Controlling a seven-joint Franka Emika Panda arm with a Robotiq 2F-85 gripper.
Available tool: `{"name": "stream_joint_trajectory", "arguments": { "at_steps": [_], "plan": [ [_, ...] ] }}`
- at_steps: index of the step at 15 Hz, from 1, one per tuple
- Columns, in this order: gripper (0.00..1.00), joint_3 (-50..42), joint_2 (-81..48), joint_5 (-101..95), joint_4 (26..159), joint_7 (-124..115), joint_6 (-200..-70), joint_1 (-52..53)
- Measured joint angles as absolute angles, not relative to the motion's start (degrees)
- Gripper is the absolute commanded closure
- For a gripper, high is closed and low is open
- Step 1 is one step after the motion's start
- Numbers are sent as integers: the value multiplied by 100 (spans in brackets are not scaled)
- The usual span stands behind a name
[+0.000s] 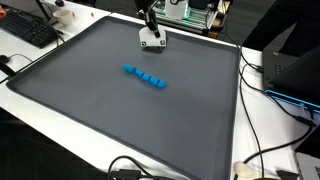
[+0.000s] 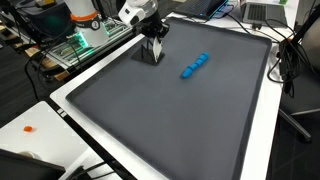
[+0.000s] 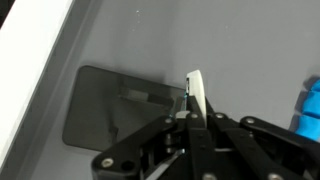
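Blue blocks (image 1: 146, 77) lie in a short row mid-mat (image 1: 90, 120) in an exterior view, well apart from the pincer (image 1: 152, 44). In an exterior view the pincer (image 2: 155, 58) hangs low over the mat (image 2: 150, 120), closed on a thin white piece. The wrist view shows the jaws pressed on the piece, with the blocks (image 3: 310, 105) at the frame's edge. They look light and stiff, and are probably best pinched across the narrow middle.

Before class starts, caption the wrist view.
Shut black gripper over dark grey mat; blue blocks at right edge.

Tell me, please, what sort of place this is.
Most likely a robotics lab or office workbench: a keyboard and a laptop sit beside the grey mat, with cables trailing around.
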State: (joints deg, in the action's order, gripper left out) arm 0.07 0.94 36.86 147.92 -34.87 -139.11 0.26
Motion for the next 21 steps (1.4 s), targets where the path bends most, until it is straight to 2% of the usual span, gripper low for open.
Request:
{"name": "stream_joint_trajectory", "arguments": {
  "at_steps": [21],
  "plan": [
    [99,-19,-112,4126,14842,-3675,-14272,25]
  ]
}}
